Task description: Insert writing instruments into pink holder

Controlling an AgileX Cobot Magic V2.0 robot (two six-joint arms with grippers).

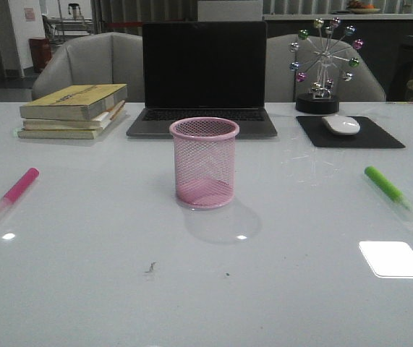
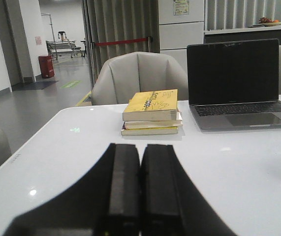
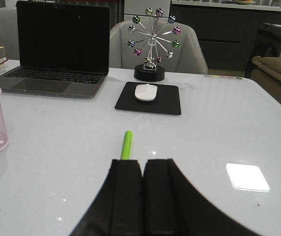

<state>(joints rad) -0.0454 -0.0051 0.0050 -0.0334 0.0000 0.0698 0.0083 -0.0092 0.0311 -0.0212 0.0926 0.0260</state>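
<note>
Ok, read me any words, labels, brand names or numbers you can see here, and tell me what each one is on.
No text here can be read.
Top yellow book: dark print on the cover, too blurred to read.
Paper notice on the white cabinet: too small to read.
Pink sign on the far wall: too small to read.
Pink highlighter, green highlighter, pink mesh pen cup, laptop: no visible lettering.

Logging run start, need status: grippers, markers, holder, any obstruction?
Left gripper shut, right gripper shut, both empty. Pink marker and green marker flat on table, either side of pink holder; holder upright, empty. Nothing blocking.
</note>
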